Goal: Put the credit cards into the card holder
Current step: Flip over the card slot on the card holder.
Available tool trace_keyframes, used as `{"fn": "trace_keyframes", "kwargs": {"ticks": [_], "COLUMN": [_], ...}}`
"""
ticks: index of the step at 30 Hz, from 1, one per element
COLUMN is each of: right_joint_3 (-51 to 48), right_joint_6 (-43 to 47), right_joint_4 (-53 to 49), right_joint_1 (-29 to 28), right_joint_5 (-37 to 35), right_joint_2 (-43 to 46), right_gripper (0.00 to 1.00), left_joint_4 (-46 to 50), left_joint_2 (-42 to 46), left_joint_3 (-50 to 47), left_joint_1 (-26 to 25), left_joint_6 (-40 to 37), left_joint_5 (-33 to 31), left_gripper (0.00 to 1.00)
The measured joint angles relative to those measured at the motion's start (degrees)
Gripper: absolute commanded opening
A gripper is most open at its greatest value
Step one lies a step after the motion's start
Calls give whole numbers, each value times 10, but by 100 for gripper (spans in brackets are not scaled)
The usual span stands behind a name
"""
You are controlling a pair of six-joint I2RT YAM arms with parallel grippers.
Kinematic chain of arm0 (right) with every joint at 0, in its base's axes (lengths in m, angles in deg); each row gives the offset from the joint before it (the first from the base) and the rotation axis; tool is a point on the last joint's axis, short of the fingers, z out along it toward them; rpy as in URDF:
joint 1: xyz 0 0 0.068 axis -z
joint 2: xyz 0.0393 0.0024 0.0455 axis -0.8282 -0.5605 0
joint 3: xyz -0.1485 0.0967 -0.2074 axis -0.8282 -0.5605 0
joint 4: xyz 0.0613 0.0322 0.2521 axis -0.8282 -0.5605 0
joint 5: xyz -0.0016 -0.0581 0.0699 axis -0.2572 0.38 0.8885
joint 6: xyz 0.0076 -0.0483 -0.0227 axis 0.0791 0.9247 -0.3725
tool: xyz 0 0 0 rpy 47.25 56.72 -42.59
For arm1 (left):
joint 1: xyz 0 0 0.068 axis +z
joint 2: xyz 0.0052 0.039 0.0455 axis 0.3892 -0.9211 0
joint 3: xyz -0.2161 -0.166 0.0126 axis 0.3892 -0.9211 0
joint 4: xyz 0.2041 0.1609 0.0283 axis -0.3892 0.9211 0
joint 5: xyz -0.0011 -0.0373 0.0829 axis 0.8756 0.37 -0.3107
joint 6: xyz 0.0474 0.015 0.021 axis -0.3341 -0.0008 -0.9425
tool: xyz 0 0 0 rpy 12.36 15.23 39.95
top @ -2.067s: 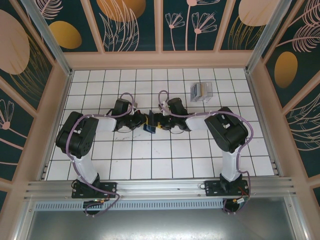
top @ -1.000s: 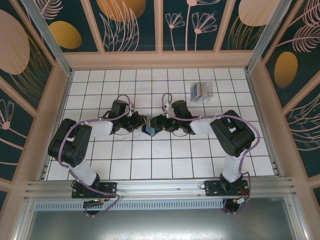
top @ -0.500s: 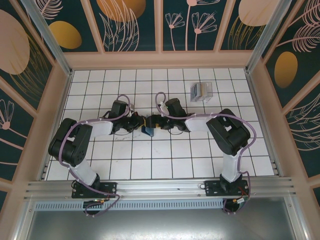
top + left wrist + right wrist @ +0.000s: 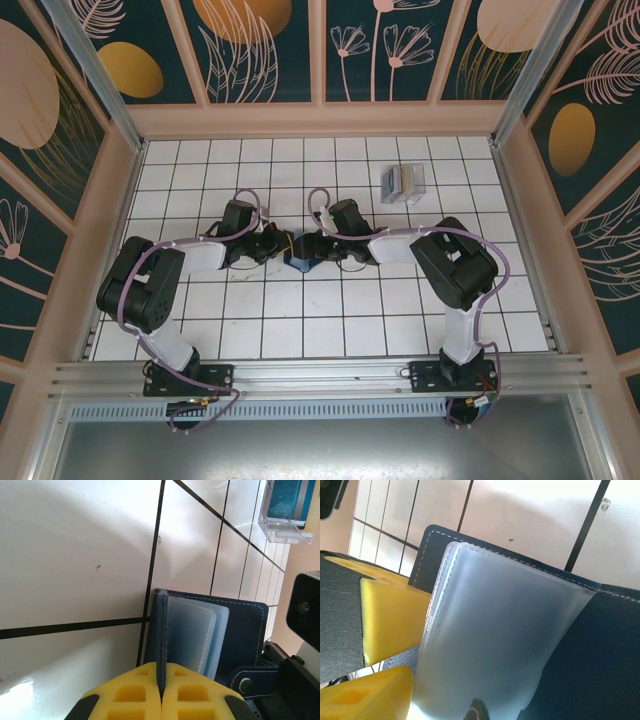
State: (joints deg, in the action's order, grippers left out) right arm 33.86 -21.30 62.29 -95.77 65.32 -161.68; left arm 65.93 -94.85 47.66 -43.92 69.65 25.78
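at mid-table, top view: left gripper meets the card holder from the left. its wrist cam shows the yellow pads pressed together on one navy flap, seen edge-on and upright. the rest of the holder lies open on the tiled table. right gripper sits close against the holder's other side, and its cam looks straight onto the clear sleeves. can't tell how its fingers stand, or whether they touch the sleeves. credit cards stand in the clear rack far right, well apart from the holder; none seen in a slot. risks: flap is thin and pinched near its edge, so a push from the right arm could slip it out and the holder would flop shut. sleeves look soft, so fingers may snag or buckle them. both wrists are crowded, collision poss.
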Motion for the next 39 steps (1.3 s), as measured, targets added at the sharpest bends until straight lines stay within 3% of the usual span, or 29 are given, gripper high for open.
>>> {"fn": "trace_keyframes", "kwargs": {"ticks": [26,29,32,39], "right_joint_3": [0,-1,-1,-8], "right_joint_6": [-1,-3,-3,-3], "right_joint_4": [-6,-4,-1,10], "right_joint_1": [-2,-1,-1,2], "right_joint_5": [-9,-11,-4,3], "right_joint_2": [0,0,0,0], "right_gripper": [67,75,75,66], "left_joint_4": [-2,-2,-5,-7], "left_joint_2": [-12,-12,-12,-12], "left_joint_3": [0,0,0,0], "left_joint_1": [0,0,0,0], "left_joint_6": [0,0,0,-3], "left_joint_5": [0,0,5,8], "left_gripper": [0,0,0,0]}}
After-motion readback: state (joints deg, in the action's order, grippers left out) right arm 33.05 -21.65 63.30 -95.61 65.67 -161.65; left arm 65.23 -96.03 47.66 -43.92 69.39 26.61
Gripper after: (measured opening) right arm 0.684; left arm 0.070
